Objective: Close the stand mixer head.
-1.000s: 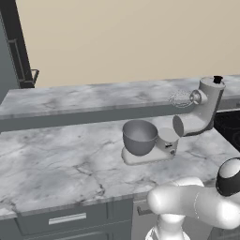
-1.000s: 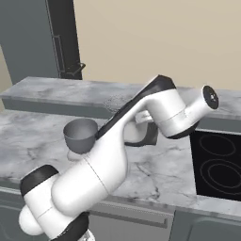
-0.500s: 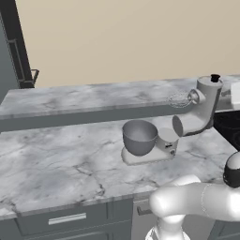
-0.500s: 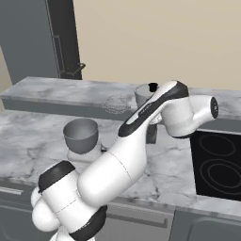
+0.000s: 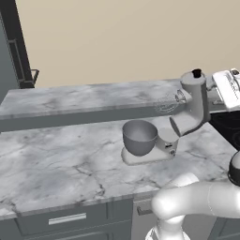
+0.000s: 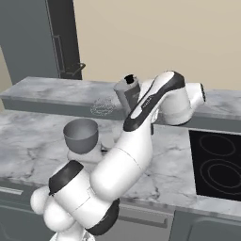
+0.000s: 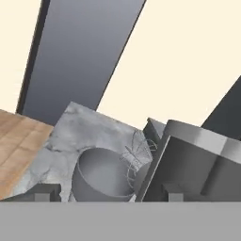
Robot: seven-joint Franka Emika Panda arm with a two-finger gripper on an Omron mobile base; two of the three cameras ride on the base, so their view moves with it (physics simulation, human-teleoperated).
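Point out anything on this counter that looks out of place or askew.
The stand mixer head is tilted up on its hinge, so its wire whisk hangs in the air beside and above the grey bowl instead of inside it. Nothing spilled.

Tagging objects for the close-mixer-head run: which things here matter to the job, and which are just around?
Job:
stand mixer head, tilted up on its hinge
wire whisk, hanging from the head, clear of the bowl
gripper, beside the raised head

Just around:
grey metal bowl, on the mixer base
marble counter
cooktop
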